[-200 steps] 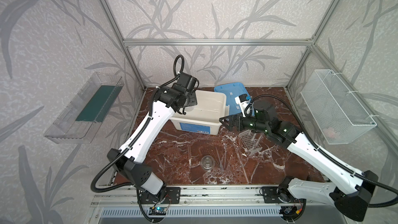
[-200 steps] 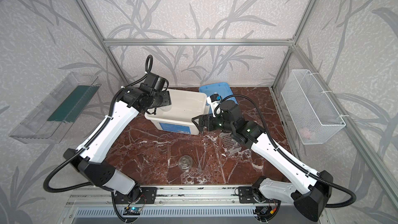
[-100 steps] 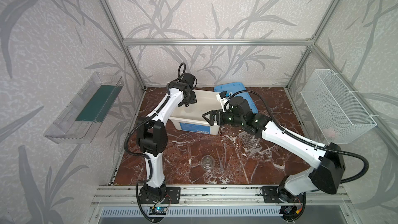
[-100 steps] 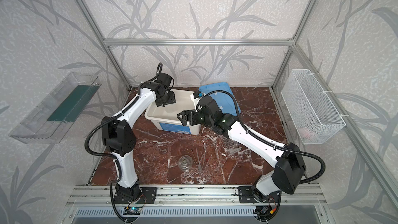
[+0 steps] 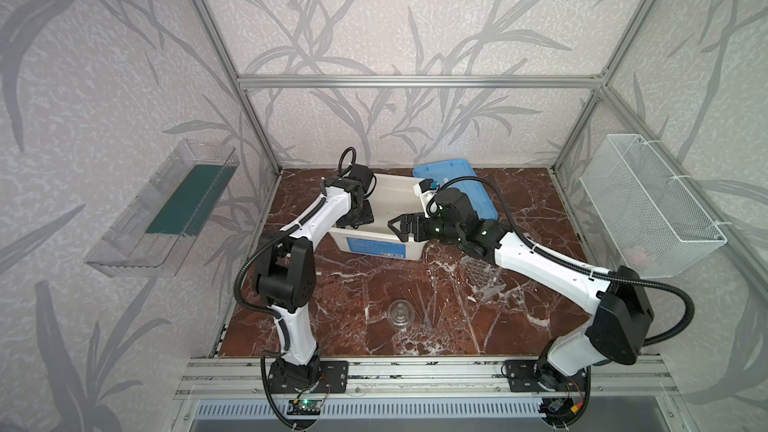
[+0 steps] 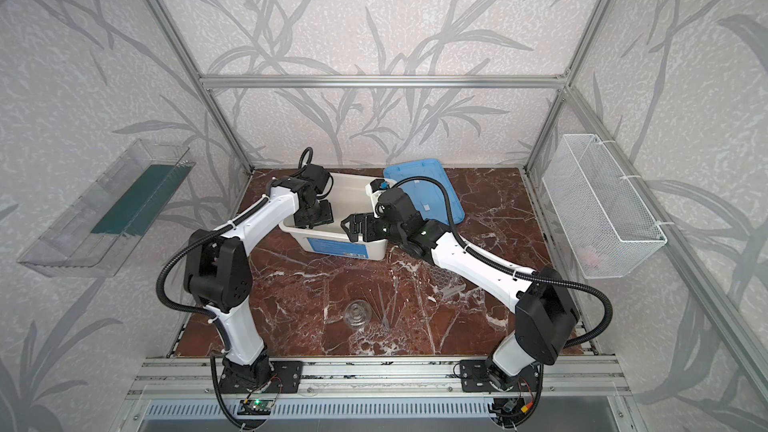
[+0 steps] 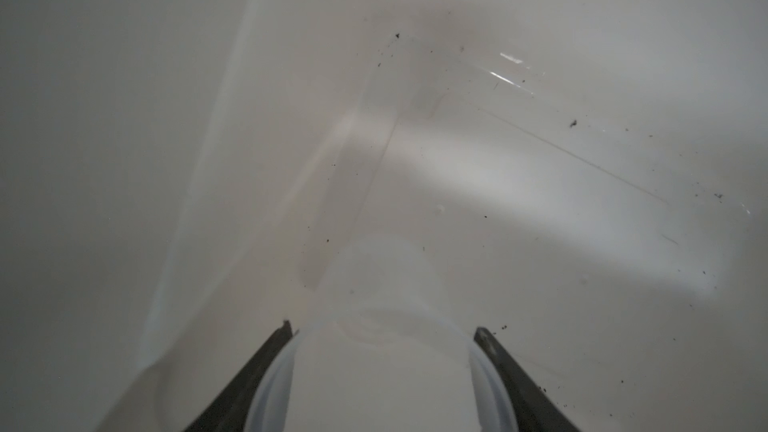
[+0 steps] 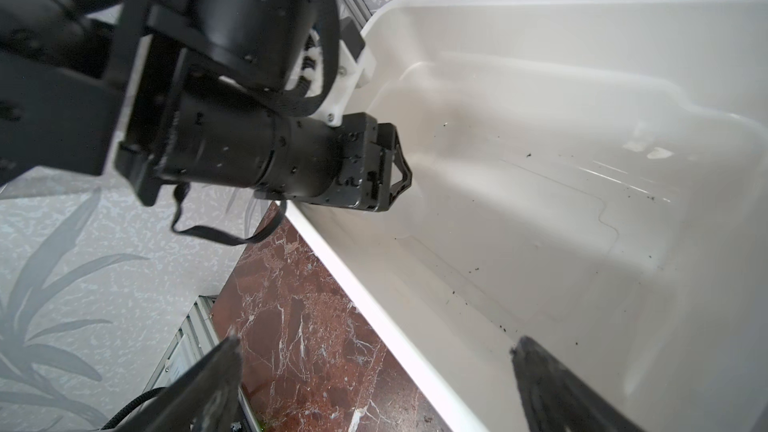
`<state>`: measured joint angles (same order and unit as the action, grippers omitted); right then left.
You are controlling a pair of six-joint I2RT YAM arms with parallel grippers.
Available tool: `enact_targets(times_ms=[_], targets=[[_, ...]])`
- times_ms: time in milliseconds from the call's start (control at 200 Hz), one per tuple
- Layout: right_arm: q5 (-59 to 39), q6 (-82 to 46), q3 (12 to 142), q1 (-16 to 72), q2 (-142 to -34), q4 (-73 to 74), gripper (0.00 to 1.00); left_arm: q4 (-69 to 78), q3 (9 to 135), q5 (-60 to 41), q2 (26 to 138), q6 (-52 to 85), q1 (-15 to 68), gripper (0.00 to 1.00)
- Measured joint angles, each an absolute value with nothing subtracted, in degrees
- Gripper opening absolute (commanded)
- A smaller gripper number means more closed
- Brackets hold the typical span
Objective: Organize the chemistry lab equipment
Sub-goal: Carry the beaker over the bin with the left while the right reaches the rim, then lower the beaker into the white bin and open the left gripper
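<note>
My left gripper (image 5: pixel 357 222) (image 6: pixel 311 220) reaches down into the white tub (image 5: pixel 376 245), near its left end. In the left wrist view its fingers (image 7: pixel 274 351) are shut on a clear beaker (image 7: pixel 382 359), whose rim edges press against both pads, close above the tub floor. My right gripper (image 5: pixel 401 226) (image 8: pixel 376 342) stands open astride the tub's front rim (image 8: pixel 374 313), one finger inside and one over the marble. On the table lie a small clear flask (image 5: pixel 400 313), thin glass rods (image 5: pixel 428 309) and a clear many-holed rack (image 5: pixel 482 274).
The tub's blue lid (image 5: pixel 461 184) lies to the right of the tub, toward the back. A white wire basket (image 5: pixel 648 209) hangs on the right wall and a clear tray (image 5: pixel 166 209) on the left wall. The tub floor (image 8: pixel 561 222) carries dark specks.
My left gripper has gone from over the tub's left edge down into the tub. My right gripper has moved left along the tub's front, up to the rim.
</note>
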<state>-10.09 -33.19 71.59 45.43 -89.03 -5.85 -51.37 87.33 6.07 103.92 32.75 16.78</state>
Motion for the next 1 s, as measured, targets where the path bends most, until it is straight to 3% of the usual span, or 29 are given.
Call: enact_targets(times_ms=[320, 635, 1000], targets=[[-9.89, -33.21, 70.91, 45.43, -88.01, -5.76, 0.99, -49.01, 80.55, 4.71, 92.82, 34.44, 18.55, 0.68], [-10.13, -33.15, 76.4, 46.06, -92.07, -5.65, 0.98, -50.72, 96.31, 9.82, 110.78, 31.94, 17.34, 0.73], [-9.41, -31.29, 80.31, 46.74, -95.55, -6.26, 0.98, -48.95, 97.47, 8.56, 115.11, 30.41, 15.64, 0.76]])
